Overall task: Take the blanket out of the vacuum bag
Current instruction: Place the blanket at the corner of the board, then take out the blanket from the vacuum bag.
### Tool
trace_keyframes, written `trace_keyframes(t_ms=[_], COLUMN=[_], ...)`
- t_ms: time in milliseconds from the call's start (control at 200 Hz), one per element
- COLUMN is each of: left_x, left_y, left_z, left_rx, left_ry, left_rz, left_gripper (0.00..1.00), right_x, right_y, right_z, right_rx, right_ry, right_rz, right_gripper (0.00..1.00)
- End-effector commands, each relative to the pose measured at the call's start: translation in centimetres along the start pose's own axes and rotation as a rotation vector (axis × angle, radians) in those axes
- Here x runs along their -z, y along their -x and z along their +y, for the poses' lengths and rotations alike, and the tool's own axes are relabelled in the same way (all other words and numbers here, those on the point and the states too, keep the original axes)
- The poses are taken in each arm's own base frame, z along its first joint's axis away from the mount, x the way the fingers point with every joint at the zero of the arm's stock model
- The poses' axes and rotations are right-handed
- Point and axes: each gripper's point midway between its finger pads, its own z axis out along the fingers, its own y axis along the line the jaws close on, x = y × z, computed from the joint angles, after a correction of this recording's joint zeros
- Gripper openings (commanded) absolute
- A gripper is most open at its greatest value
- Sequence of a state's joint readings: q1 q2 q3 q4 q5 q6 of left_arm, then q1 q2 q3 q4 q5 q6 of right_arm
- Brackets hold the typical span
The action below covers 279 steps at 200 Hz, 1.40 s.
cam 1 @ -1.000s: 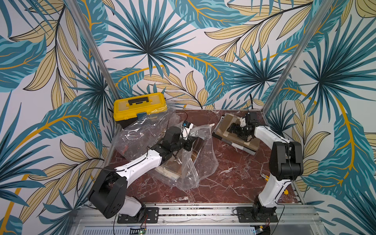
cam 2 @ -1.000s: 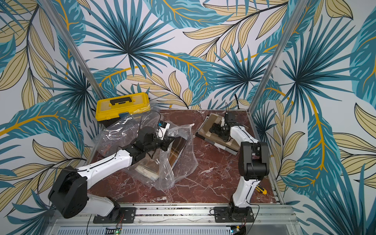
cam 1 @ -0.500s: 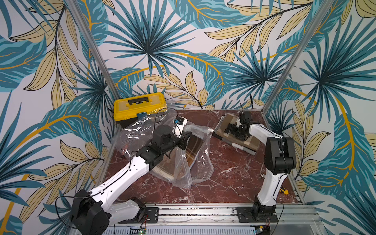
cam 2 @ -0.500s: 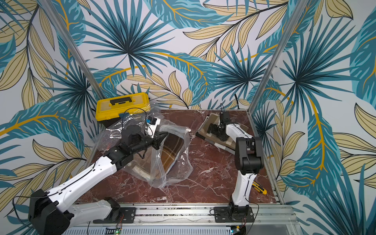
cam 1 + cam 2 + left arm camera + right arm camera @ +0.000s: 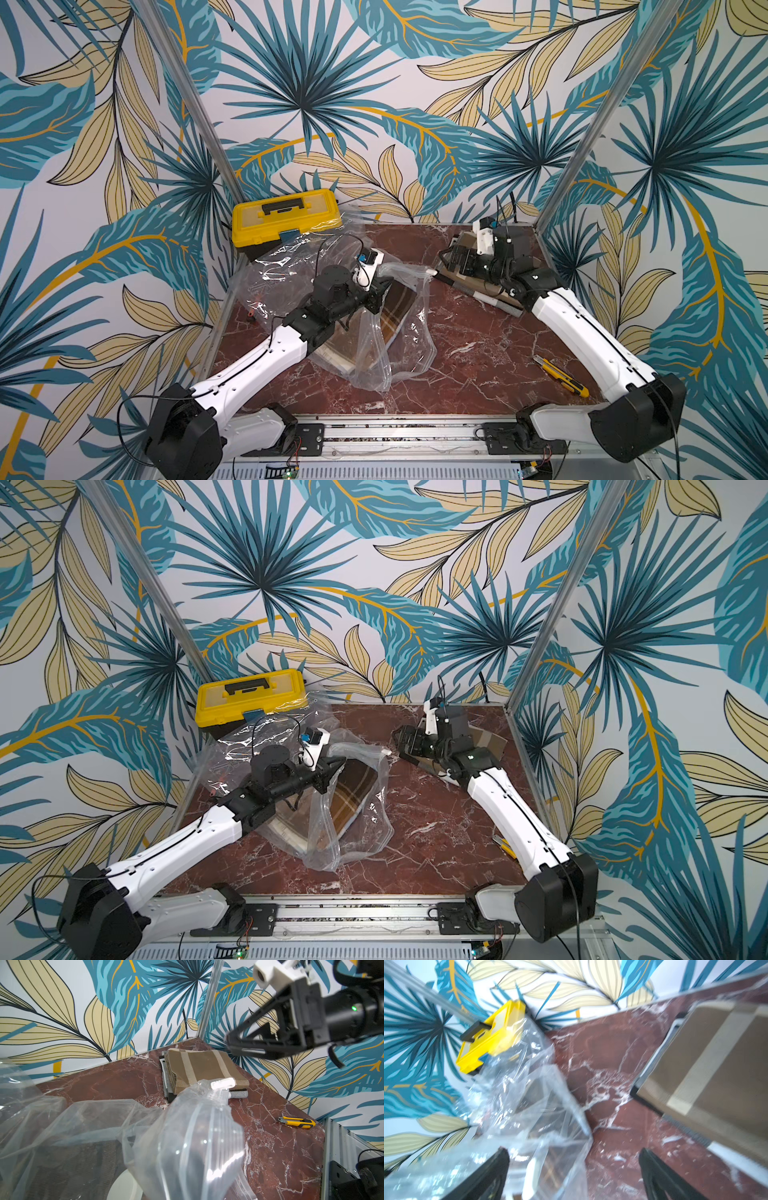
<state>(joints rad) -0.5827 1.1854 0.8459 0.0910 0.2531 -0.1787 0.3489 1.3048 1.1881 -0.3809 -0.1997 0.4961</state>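
Observation:
The vacuum bag (image 5: 409, 353) (image 5: 353, 841) is a crinkly clear bag in the middle of the table, its mouth raised. A folded brown plaid blanket (image 5: 397, 316) (image 5: 351, 791) lies inside it. My left gripper (image 5: 380, 291) (image 5: 332, 771) is shut on the bag's upper plastic; in the left wrist view the bag (image 5: 193, 1142) covers the jaws. The white zip slider (image 5: 222, 1082) hangs at the mouth's corner. My right gripper (image 5: 451, 259) (image 5: 401, 742) (image 5: 575, 1167) is open and holds nothing, just beyond the bag's mouth.
A stack of folded striped blankets (image 5: 494, 293) (image 5: 205, 1068) (image 5: 716, 1064) lies at the back right under my right wrist. A yellow toolbox (image 5: 286, 218) (image 5: 251, 702) stands at the back left with more clear plastic (image 5: 282, 266) against it. A yellow utility knife (image 5: 561, 376) (image 5: 297, 1122) lies front right.
My left arm has stretched out and lifted the bag's mouth higher. My right gripper has come off the folded stack and moved left toward the bag's mouth.

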Motion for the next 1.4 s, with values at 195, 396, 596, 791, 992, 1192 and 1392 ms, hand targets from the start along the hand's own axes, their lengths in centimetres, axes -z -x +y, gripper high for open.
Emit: trace_keyframes(t_ms=[195, 396, 596, 791, 992, 1192, 1392], left_x=[-0.6, -0.5, 0.1, 0.5, 0.9, 0.9, 0.5], left_y=[2.4, 1.7, 2.0, 1.5, 0.7, 0.1, -0.4], left_z=[2.0, 2.5, 2.5, 2.5, 2.6, 2.6, 2.7], left_rx=[-0.046, -0.047, -0.051, -0.044, -0.022, -0.013, 0.0], left_ry=[0.113, 0.137, 0.146, 0.146, 0.15, 0.153, 0.145], left_rz=[-0.08, -0.068, -0.081, -0.086, -0.081, -0.063, -0.048], left_gripper=[0.0, 0.0, 0.0, 0.0, 0.0, 0.0, 0.0], right_x=[-1.6, -2.4, -6.8, -12.5, -15.2, -14.9, -16.4], right_y=[-10.3, -13.8, -17.8, -19.7, -20.2, -19.6, -19.9], right_z=[5.8, 8.2, 7.6, 5.7, 4.1, 3.2, 3.9], right_rx=[-0.059, -0.003, -0.066, -0.078, -0.04, -0.039, -0.07], right_ry=[0.113, 0.103, 0.122, 0.04, -0.063, -0.057, 0.016], right_rz=[0.199, 0.276, 0.32, 0.305, 0.315, 0.267, 0.289], right_gripper=[0.96, 0.96, 0.96, 0.96, 0.96, 0.96, 0.88])
